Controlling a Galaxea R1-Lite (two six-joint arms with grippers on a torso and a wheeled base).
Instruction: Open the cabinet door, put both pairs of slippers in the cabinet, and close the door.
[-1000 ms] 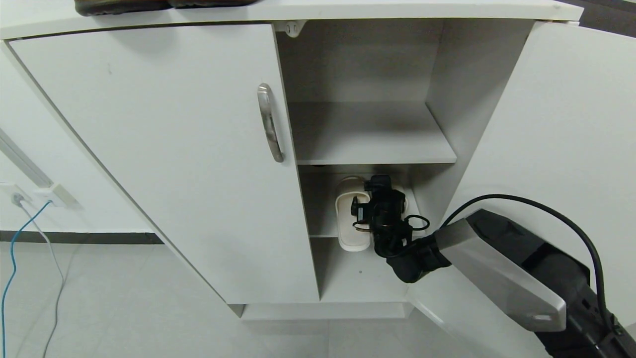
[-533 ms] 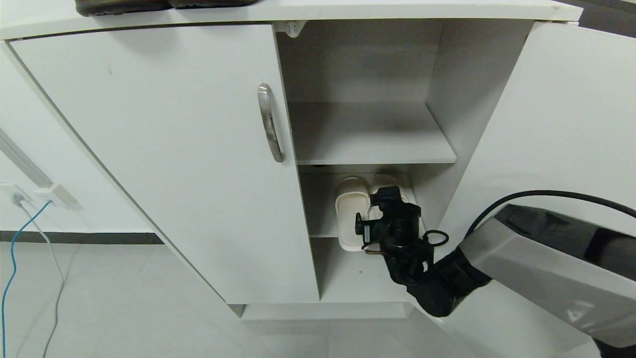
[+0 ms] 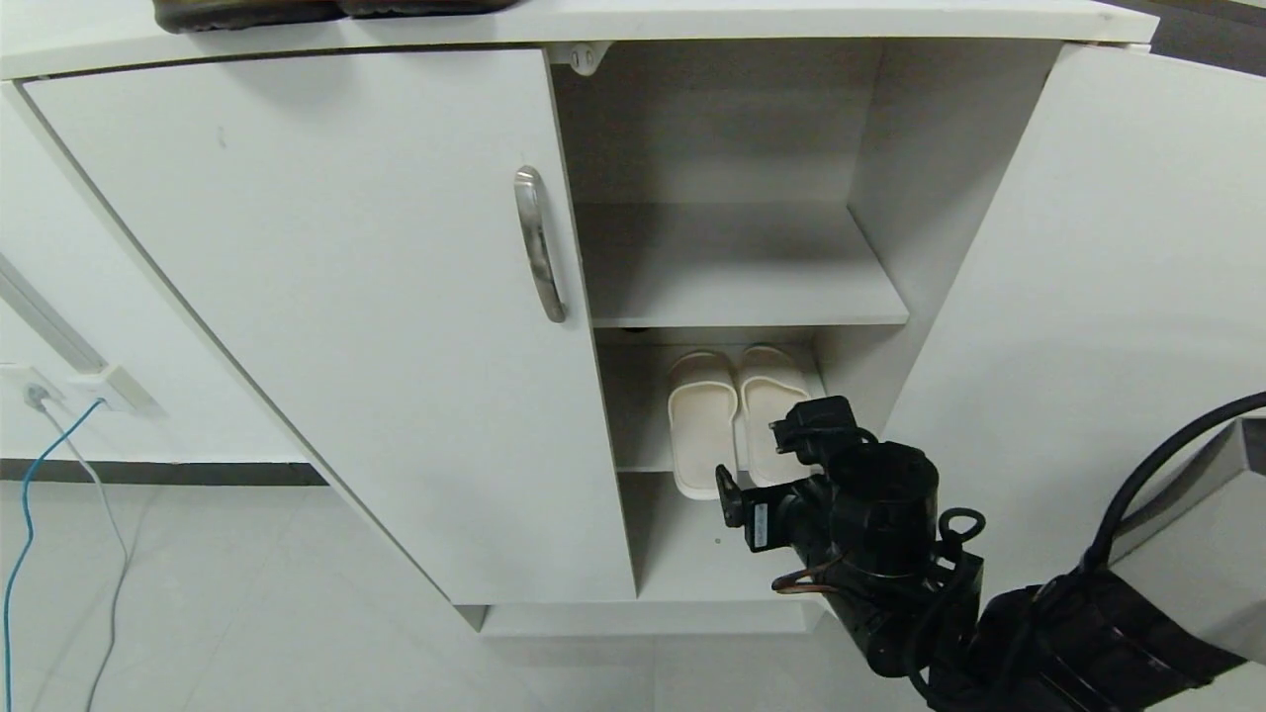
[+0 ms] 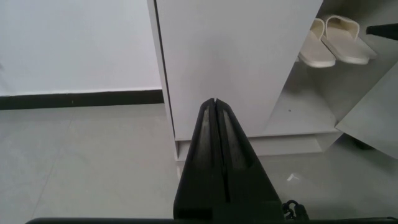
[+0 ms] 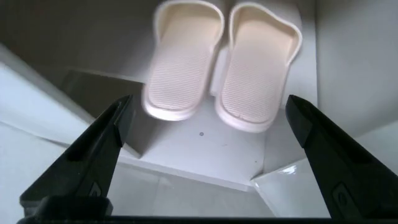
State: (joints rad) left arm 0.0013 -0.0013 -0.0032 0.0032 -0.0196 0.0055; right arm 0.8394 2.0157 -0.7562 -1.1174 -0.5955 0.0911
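A pair of cream slippers point(image 3: 732, 415) lies side by side on the cabinet's middle shelf point(image 3: 643, 460), heels slightly over its front edge. My right gripper point(image 5: 208, 106) is open and holds nothing, hanging just in front of the slippers point(image 5: 217, 68) and apart from them. Its wrist point(image 3: 875, 514) sits before the bottom compartment. A dark pair of slippers point(image 3: 237, 12) rests on the cabinet top. The right door point(image 3: 1088, 297) stands open and the left door point(image 3: 326, 297) is closed. My left gripper point(image 4: 214, 104) is shut on nothing, low over the floor before the cabinet.
The upper shelf point(image 3: 732, 267) and the bottom compartment point(image 3: 707, 549) hold nothing. The left door carries a metal handle point(image 3: 537, 244). A wall socket point(image 3: 30, 391) with a blue cable point(image 3: 20, 554) is at the far left above the tiled floor.
My right arm has drawn back out of the cabinet, toward me. The cream slippers stay on the shelf, and both are now uncovered.
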